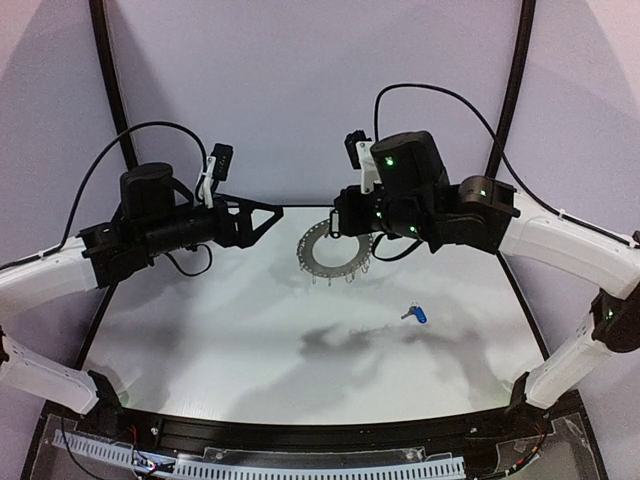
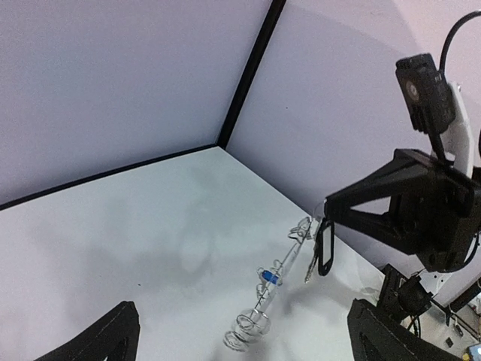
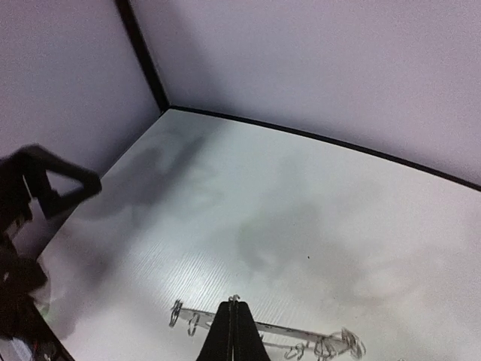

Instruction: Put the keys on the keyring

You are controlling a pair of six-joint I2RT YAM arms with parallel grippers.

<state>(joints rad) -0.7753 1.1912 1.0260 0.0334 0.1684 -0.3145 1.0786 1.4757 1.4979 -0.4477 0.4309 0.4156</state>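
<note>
My right gripper (image 1: 340, 222) is shut on the far rim of the keyring (image 1: 318, 262), a dark grey ring with wire clips that it holds tilted above the table. In the right wrist view the shut fingers (image 3: 234, 335) pinch the edge-on keyring (image 3: 316, 337). The key with the black tag (image 2: 325, 248) hangs from the keyring (image 2: 285, 259) close to that grip. Apart from the ring, the blue-tagged key (image 1: 415, 314) lies on the table. My left gripper (image 1: 268, 220) stands wide open just left of the ring, touching nothing; its fingers (image 2: 113, 338) frame the left wrist view.
The white table (image 1: 200, 340) is bounded by lilac walls with black corner posts (image 1: 110, 80). Cables loop over both arms. A black rail (image 1: 300, 440) runs along the table's near edge by the arm bases.
</note>
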